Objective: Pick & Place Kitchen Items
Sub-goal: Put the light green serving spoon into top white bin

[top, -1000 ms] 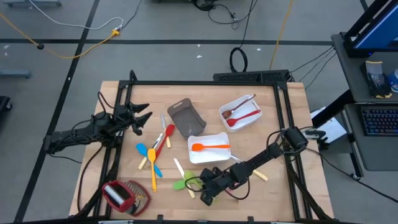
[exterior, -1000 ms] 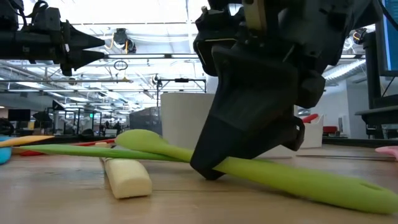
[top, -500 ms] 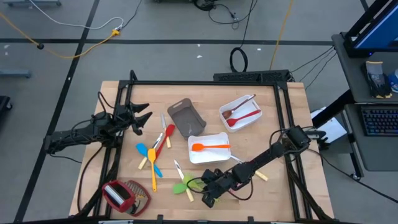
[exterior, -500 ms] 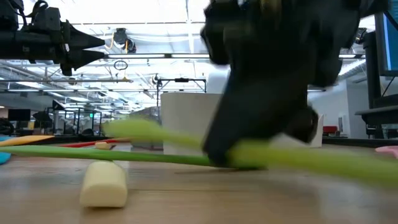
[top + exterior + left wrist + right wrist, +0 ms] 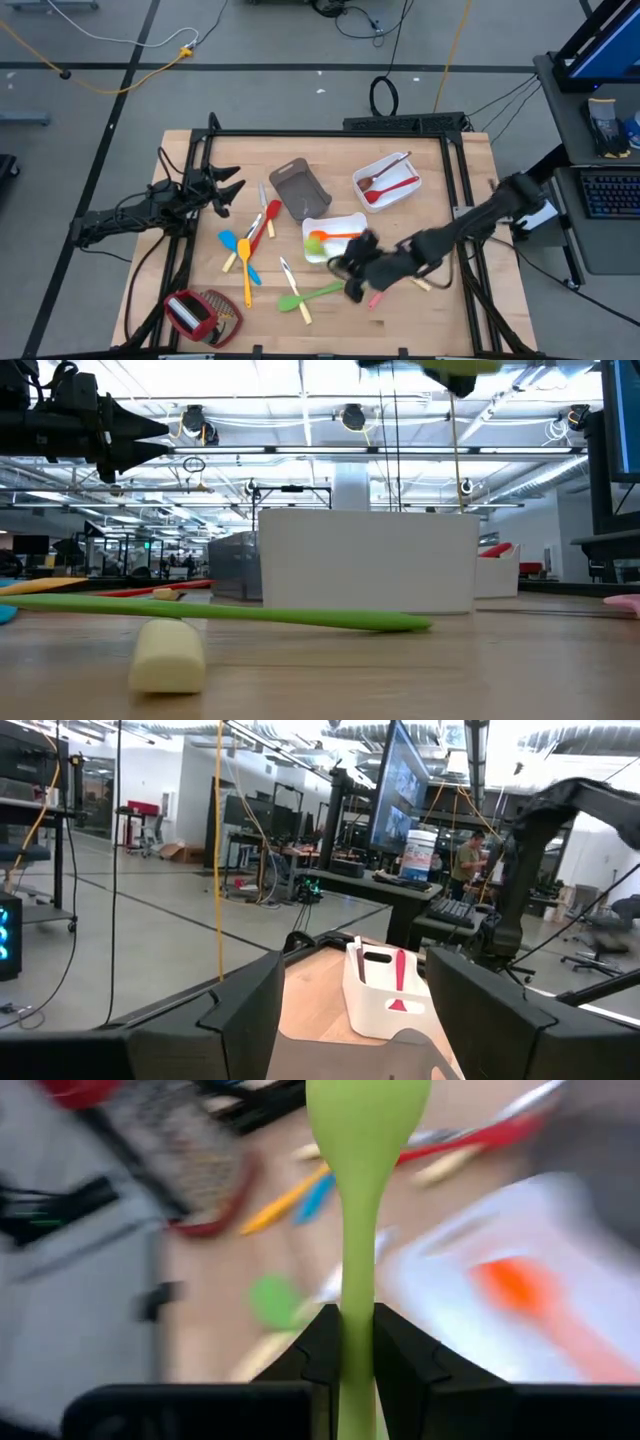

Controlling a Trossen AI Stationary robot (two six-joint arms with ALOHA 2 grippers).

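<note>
My right gripper [image 5: 357,1330] is shut on a green spoon [image 5: 316,238] and hangs above the near white tray [image 5: 352,219], which holds an orange spoon [image 5: 342,236]. A second green utensil [image 5: 315,295] lies flat on the table near the front edge, beside a pale-handled knife [image 5: 293,285]. Blue, yellow and red utensils [image 5: 248,250] lie left of the tray. My left gripper [image 5: 228,187] hovers open over the table's left side, touching nothing. My right gripper pinches the green spoon's handle [image 5: 357,1295] between its two fingers. The spoon lies along the fingers and sticks out ahead of them, bowl [image 5: 366,1110] foremost. The fingers slant downward from the table's right side. The spoon is lifted clear of the table.
A grey tray [image 5: 298,188] stands behind the near white tray. A far white tray [image 5: 388,180] holds a red and a brown utensil. A red-and-silver thing [image 5: 200,312] sits at the front left. A pink utensil [image 5: 375,298] and a pale handle [image 5: 420,284] lie under my right arm.
My right gripper has risen from the table near the front edge and gone back toward the near white tray, rolling as it went. It has carried the green spoon up clear of the table. The second green utensil and the knife have turned a little on the table.
</note>
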